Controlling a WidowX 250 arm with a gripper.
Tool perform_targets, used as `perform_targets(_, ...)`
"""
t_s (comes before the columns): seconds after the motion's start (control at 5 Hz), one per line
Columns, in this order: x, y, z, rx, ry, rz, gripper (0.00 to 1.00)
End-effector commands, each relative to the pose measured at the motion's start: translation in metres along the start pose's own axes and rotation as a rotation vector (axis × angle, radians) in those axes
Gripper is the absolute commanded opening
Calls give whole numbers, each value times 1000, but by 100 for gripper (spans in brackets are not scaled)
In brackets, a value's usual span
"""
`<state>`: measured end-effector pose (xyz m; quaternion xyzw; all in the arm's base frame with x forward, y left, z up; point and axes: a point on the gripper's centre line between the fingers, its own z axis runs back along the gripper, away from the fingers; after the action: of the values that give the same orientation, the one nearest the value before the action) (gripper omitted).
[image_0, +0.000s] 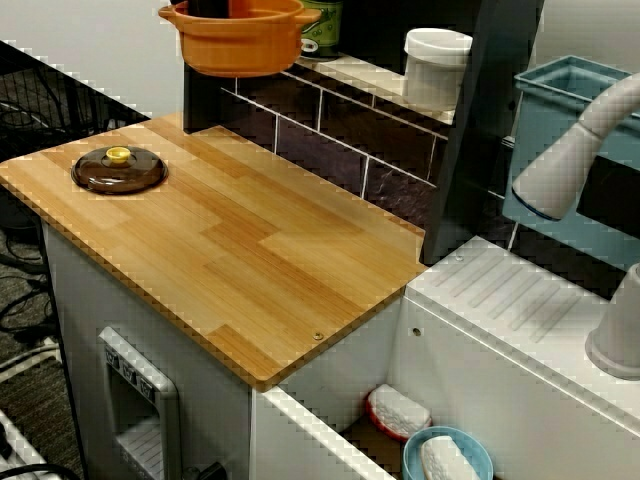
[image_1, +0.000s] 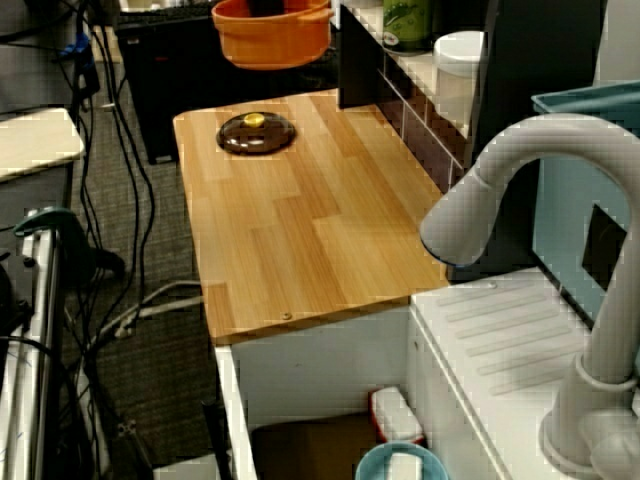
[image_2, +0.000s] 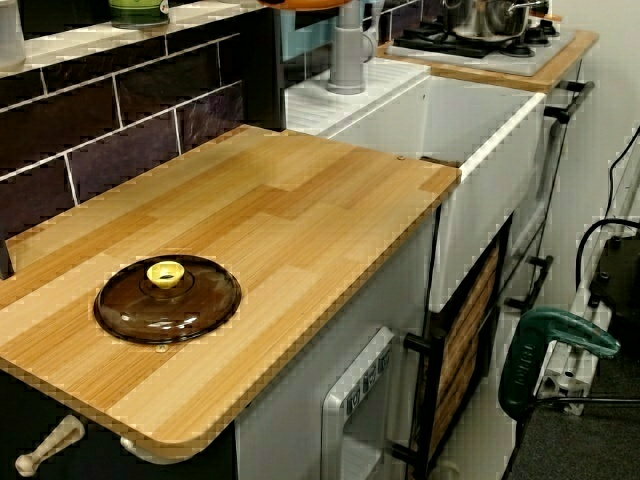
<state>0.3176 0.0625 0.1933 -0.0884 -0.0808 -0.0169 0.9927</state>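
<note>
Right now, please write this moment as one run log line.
end effector: gripping orange pot, held in air | brown lid: flat on wooden counter

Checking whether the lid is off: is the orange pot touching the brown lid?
Apart. The view along the counter shows the orange pot hanging clear above the brown lid, with dark background visible between them.

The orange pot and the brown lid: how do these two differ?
The orange pot is raised in the air near the far end of the wooden counter, while the brown lid lies flat on it. The pot is a deep, open bowl with side handles, and the lid is a shallow dome with a yellow knob. The pot is bright orange, the lid dark glossy brown. Both are round.
</note>
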Motion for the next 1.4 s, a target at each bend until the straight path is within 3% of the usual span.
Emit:
perform_targets(0.0,2,-12,28,87,-95,-80,0)
perform_targets(0.6,1,-41,31,146,-60,-230,0)
perform_targets(1.0,-7,-59,19,213,-79,-317,0)
perform_targets(1.2,-7,-63,16,217,-70,-324,0)
